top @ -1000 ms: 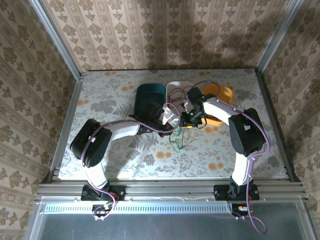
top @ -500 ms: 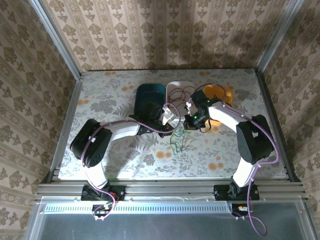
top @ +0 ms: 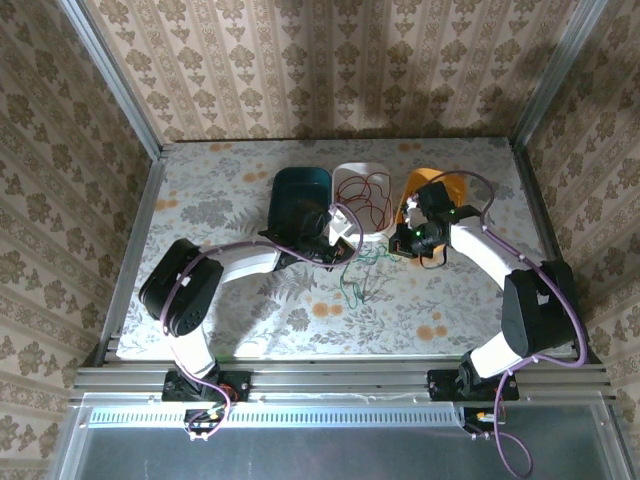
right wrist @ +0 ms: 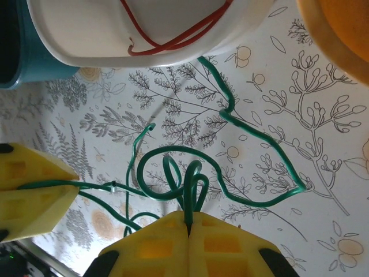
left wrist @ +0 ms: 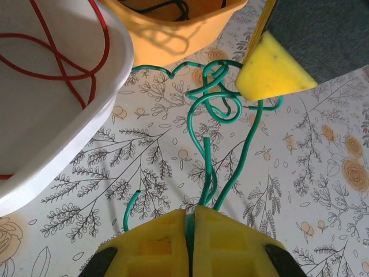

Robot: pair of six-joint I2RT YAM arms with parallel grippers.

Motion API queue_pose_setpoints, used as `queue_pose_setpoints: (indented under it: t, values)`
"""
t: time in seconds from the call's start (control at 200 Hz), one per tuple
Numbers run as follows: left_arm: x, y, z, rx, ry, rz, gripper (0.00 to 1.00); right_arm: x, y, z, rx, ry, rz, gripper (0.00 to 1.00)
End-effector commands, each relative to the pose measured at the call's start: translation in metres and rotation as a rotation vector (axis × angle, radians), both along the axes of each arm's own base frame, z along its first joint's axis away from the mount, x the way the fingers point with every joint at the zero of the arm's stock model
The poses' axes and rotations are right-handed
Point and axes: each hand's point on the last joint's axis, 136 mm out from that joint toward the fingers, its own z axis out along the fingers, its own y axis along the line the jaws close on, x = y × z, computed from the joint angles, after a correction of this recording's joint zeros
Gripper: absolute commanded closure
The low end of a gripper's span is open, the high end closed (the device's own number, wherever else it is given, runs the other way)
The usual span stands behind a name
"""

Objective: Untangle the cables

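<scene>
1. The red cable (left wrist: 75, 72) is seen lying in the white tray (left wrist: 57, 164) and a black cable (left wrist: 173, 7) in the orange tray (left wrist: 173, 40); both are judged sorted.
2. The green cable (left wrist: 216, 104) is knotted on the table (left wrist: 305, 173) beside the trays, so its loops are left to be pulled apart.
3. The left tool (left wrist: 190, 212) is clamped on the green strands, and the right tool (right wrist: 189, 216) is pinched on a loop of the same cable.

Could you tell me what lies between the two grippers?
A knotted stretch of green cable, pinched by the left gripper and right gripper, as the left wrist view shows.
</scene>
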Motion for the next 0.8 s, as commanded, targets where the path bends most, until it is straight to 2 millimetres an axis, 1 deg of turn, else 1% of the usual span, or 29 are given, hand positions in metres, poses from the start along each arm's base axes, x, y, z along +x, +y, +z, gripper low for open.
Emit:
queue_pose_setpoints:
  t: [0.0,0.155,0.205,0.385,0.475,0.575,0.695,0.795]
  values:
    - [-0.003,0.050,-0.046,0.195,0.102,0.114,1.00,-0.003,-0.046,-0.012,-0.108,0.040,-0.161,1.00]
    - [-0.008,0.055,-0.052,0.215,0.114,0.110,1.00,-0.002,-0.038,-0.010,-0.023,0.042,-0.161,1.00]
    - [-0.009,0.056,-0.053,0.220,0.116,0.109,1.00,-0.001,-0.036,-0.010,-0.011,0.044,-0.160,0.98]
    - [-0.010,0.054,-0.051,0.220,0.106,0.093,1.00,0.001,-0.032,-0.015,0.000,0.061,-0.161,0.94]
    - [-0.012,0.052,-0.049,0.212,0.101,0.075,1.00,0.004,-0.030,-0.017,-0.026,0.054,-0.141,0.92]
    - [-0.015,0.048,-0.044,0.208,0.083,0.048,1.00,0.006,-0.025,-0.016,-0.042,0.049,-0.116,0.86]
    - [-0.019,0.043,-0.038,0.204,0.069,0.016,1.00,0.007,-0.021,-0.015,-0.051,0.043,-0.097,0.74]
    - [-0.021,0.041,-0.036,0.205,0.067,0.000,1.00,0.008,-0.016,-0.014,-0.054,0.043,-0.077,0.69]
